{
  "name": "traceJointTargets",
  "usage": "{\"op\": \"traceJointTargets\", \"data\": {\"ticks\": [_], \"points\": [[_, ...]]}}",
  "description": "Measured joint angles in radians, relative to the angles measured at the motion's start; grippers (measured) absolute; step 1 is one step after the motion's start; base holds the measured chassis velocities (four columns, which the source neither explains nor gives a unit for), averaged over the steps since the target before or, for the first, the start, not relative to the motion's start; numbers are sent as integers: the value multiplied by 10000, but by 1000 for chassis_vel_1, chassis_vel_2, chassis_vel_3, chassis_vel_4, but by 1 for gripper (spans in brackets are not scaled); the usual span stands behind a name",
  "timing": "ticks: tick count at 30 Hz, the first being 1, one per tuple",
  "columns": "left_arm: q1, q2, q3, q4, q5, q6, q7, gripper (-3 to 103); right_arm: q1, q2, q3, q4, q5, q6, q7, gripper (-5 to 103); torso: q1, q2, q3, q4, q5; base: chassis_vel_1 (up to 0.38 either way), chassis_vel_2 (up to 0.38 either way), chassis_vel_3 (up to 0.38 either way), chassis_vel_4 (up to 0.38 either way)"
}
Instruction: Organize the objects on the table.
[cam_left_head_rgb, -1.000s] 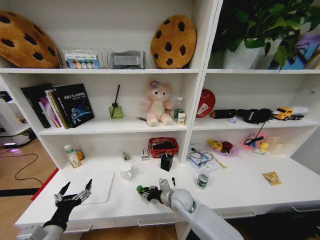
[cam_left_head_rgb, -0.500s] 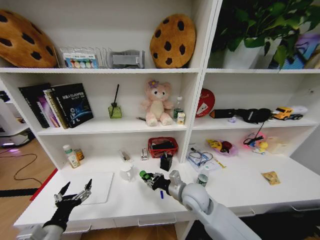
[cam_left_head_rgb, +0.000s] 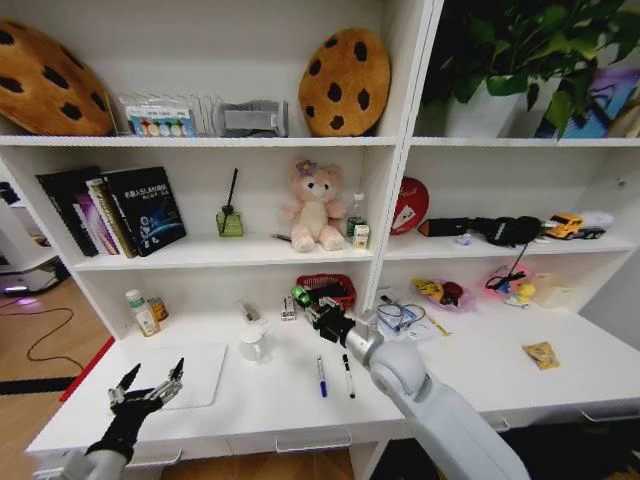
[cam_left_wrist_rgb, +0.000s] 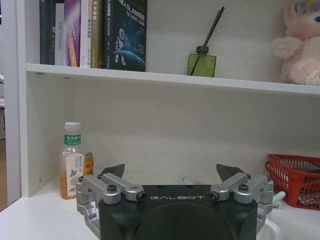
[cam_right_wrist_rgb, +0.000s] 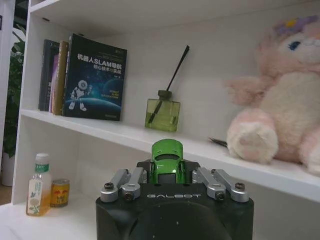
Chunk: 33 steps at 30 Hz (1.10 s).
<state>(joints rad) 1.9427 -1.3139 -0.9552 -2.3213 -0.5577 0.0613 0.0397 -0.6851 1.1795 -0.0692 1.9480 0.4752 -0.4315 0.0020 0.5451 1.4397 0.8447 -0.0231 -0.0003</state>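
The right gripper (cam_left_head_rgb: 312, 305) is raised above the white worktop (cam_left_head_rgb: 270, 400) in front of the red basket (cam_left_head_rgb: 330, 285), its jaws pinching a small green toy car (cam_right_wrist_rgb: 167, 161); in the right wrist view the car sits nose-forward between them, its long axis running straight out from the palm, glossy bright green with dark windows. In the head view the basket lies just beyond the car at about 1 o'clock and close to it, while the shelf with the pink plush bear (cam_left_head_rgb: 313, 205) stands higher, at 12 o'clock; the coming move appears to turn on which of these receives the car, and that cannot be judged from here. The right arm is plainly the nearer one. Two pens (cam_left_head_rgb: 334, 376) lie side by side on the worktop at 6 o'clock from the gripper, both pointing roughly front to back, and a yellow snack packet (cam_left_head_rgb: 543, 355) rests far off at 4 o'clock. The left gripper (cam_left_head_rgb: 148, 385) hovers spread and empty at the worktop's front-left, over a white mat (cam_left_head_rgb: 200, 368)
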Motion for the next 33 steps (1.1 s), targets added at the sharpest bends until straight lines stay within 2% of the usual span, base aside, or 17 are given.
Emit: {"op": "traceJointTargets", "data": {"ticks": [1, 6, 13, 17, 18, 22, 23, 24, 25, 26, 28, 29, 30, 33], "points": [[0, 0, 0, 0, 0, 0, 0, 100, 0, 0, 0, 0, 0, 0, 0, 34, 0, 0, 0, 0, 0, 0, 0, 0, 0], [1, 0, 0, 0, 0, 0, -6, 100, 1558, 1090, -736, -1450, 129, 93, 85, 34, 0, 0, -1, -3, 1, 0, 0, 0, 0], [0, 0, 0, 0, 0, -1, -4, 100, 2750, 2059, -934, -3111, 134, 4, 150, 34, 0, 0, 0, -5, 0, 0, 0, 0, 0], [0, 0, 0, 0, 0, -1, 0, 100, 3717, 3214, -780, -4734, 397, -472, 796, 34, 1, 0, 0, -5, 0, 0, 0, 0, 0], [0, 0, 0, 0, 0, -1, 0, 100, 3717, 3214, -780, -4734, 397, -472, 796, 34, 1, 0, 0, -5, 0, 0, 0, 0, 0], [0, 0, 0, 0, 0, -1, -1, 100, 4191, 4211, -552, -5471, 782, -866, 1922, 34, 0, 0, -1, -1, 0, 0, 0, 0, 0], [0, 0, 0, 0, 0, -1, -1, 100, 4191, 4211, -552, -5471, 782, -866, 1922, 34, 0, 0, -1, -1, 0, 0, 0, 0, 0], [1, -1, -1, 1, 0, -1, -5, 100, 4296, 4322, -513, -5626, 916, -964, 2318, 34, -1, 1, -2, 3, -1, 0, 0, 0, 0], [0, 0, 0, 0, 0, -1, -5, 100, 4344, 4358, -472, -5716, 1017, -1061, 2604, 34, -2, 1, -2, -4, -1, 0, 0, 0, 0], [0, 0, 0, 0, 0, -1, -5, 100, 4344, 4358, -472, -5716, 1017, -1061, 2604, 34, -2, 1, -2, -4, -1, 0, 0, 0, 0], [1, 0, 0, 0, 0, -1, -4, 100, 4433, 4371, -353, -5875, 1214, -1247, 3270, 34, -1, 2, -2, -6, 0, 0, 0, 0, 0], [1, 0, 0, 0, 0, -1, -4, 100, 4433, 4371, -353, -5875, 1214, -1247, 3270, 34, -1, 2, -2, -6, 0, 0, 0, 0, 0], [1, 0, 0, 0, 0, -1, -3, 100, 4475, 4364, -268, -5927, 1474, -1362, 3681, 34, -1, 1, -2, -7, 1, 0, 0, 0, 0], [0, 0, 0, 0, 1, -1, -2, 100, 4481, 4341, -157, -5896, 2114, -1617, 4026, 34, -1, 1, -1, -6, 2, 0, 0, 0, 0]]}}
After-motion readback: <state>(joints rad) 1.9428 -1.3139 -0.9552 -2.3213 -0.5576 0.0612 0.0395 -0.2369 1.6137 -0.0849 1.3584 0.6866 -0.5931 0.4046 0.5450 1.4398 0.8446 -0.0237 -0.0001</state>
